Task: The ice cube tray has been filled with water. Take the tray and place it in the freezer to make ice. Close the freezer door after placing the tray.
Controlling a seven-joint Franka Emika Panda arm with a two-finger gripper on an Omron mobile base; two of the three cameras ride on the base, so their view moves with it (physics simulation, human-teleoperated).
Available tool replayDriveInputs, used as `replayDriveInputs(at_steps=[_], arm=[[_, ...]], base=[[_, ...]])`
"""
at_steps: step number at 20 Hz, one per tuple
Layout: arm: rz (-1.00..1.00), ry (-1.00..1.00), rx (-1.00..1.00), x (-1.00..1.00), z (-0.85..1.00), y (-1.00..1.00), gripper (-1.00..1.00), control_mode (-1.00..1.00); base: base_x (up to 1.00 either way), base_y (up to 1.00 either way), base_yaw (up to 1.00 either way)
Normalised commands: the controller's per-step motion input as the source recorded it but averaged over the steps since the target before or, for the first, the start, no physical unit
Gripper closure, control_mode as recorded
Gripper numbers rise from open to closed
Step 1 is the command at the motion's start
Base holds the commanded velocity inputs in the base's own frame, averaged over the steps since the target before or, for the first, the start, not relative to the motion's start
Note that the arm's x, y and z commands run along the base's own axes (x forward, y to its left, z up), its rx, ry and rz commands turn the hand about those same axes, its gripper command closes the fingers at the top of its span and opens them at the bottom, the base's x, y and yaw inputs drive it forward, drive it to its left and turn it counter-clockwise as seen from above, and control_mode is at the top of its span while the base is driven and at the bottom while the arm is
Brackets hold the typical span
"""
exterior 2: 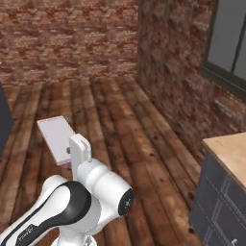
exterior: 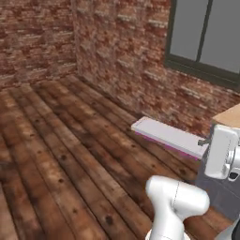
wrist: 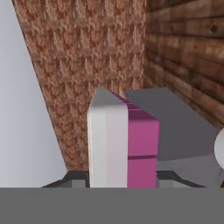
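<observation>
Ice cube tray (exterior: 169,136) carried clear of the plank floor (exterior: 56,154), grasped at its near end by the pincer (wrist: 121,186), one dark fingertip on either side. The tray's long axis projects straight ahead from the pincer, roughly level.

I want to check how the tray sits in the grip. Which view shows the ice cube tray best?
The left base view: the ice cube tray stretches out nearly full length. In the right base view the arm covers its near end. The hand view shows it foreshortened, end-on between the fingertips.
</observation>
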Motion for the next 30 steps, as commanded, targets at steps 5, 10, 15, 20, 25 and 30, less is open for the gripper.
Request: replayDriveInputs(at_steps=[5,10,15,20,25,30], arm=[[0.0,0.0,0.0,0.0,0.0,0.0,1.0,1.0],[0.0,0.0,0.0,0.0,0.0,0.0,1.0,1.0],[0.0,0.0,0.0,0.0,0.0,0.0,1.0,1.0],[0.0,0.0,0.0,0.0,0.0,0.0,1.0,1.0],[0.0,0.0,0.0,0.0,0.0,0.0,1.0,1.0],[0.0,0.0,0.0,0.0,0.0,0.0,1.0,1.0]], base=[[0.11,0.0,0.65],[0.22,0.0,0.61],[0.18,0.0,0.61],[0.22,0.07,0.6],[0.36,0.19,0.56],[0.53,0.42,0.5]])
